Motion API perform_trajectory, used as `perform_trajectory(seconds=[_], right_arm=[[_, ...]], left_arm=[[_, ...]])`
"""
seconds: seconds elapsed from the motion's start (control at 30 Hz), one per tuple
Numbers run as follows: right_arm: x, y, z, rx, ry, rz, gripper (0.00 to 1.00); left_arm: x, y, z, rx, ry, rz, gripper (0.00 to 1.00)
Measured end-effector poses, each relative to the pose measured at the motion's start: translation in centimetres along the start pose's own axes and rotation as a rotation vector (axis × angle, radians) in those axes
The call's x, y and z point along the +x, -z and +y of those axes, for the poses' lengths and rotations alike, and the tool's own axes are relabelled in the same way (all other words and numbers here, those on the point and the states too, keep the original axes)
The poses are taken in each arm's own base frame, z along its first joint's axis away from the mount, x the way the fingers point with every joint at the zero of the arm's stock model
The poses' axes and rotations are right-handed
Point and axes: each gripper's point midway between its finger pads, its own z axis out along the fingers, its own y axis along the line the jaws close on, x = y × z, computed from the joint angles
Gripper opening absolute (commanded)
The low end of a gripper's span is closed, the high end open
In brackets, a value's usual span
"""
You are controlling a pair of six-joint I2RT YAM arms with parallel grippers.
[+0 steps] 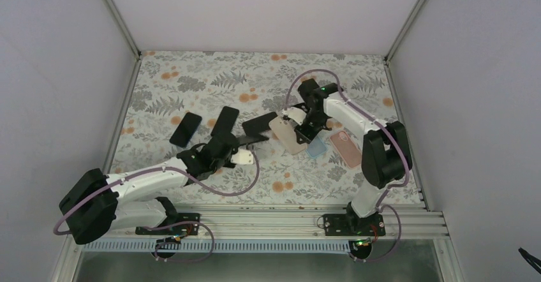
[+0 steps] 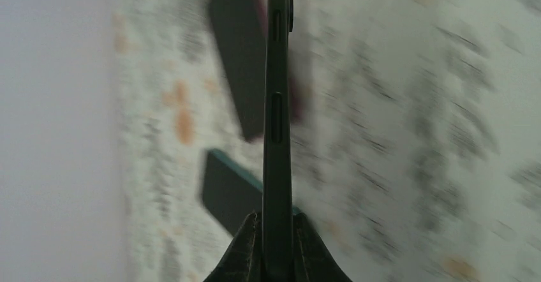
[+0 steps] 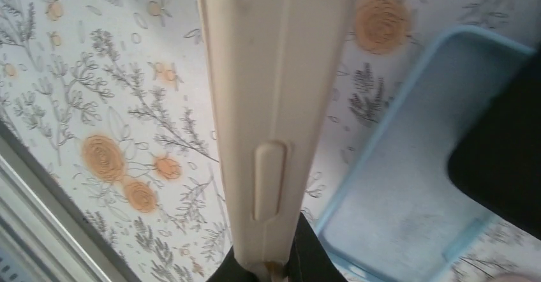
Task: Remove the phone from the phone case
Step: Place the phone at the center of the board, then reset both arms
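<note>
My left gripper [image 1: 250,140] is shut on the near end of a black phone [image 1: 259,124] and holds it off the table. In the left wrist view the phone [image 2: 277,122] stands edge-on between the fingers of that gripper [image 2: 277,221]. My right gripper [image 1: 301,126] is shut on a beige phone case [image 1: 287,134], just right of the phone. In the right wrist view the case [image 3: 274,90] is edge-on, clamped by the gripper [image 3: 281,256]. Phone and case sit close together; I cannot tell if they touch.
Two black phones [image 1: 185,129] [image 1: 224,120] lie flat at the left centre of the floral mat. A light blue case [image 1: 316,147] and a pink case [image 1: 344,148] lie to the right of the beige case. The blue case [image 3: 408,192] lies under my right gripper.
</note>
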Motion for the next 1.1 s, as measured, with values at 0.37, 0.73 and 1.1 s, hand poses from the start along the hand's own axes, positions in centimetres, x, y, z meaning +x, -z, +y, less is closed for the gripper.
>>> perform_trajectory(seconds=[0.37,0.73,1.1], right_arm=[[1.5,-3.6,0.8,-0.034,-0.063,0.095,0.38],[4.0,1.8,-4.8,0.217,-0.180,0.076,1.00],[11.1,19.9,-19.4,0.827,-0.658,-0.375,1.00]], left_arm=[[0.1,1.0,-7.3,0.208,-0.031,-0.018,0.38],[-0.5,5.1,-8.3,0.473,0.031,-0.022,1.00],[25.8,10.4,21.9,-0.339,0.924,0.265,1.00]])
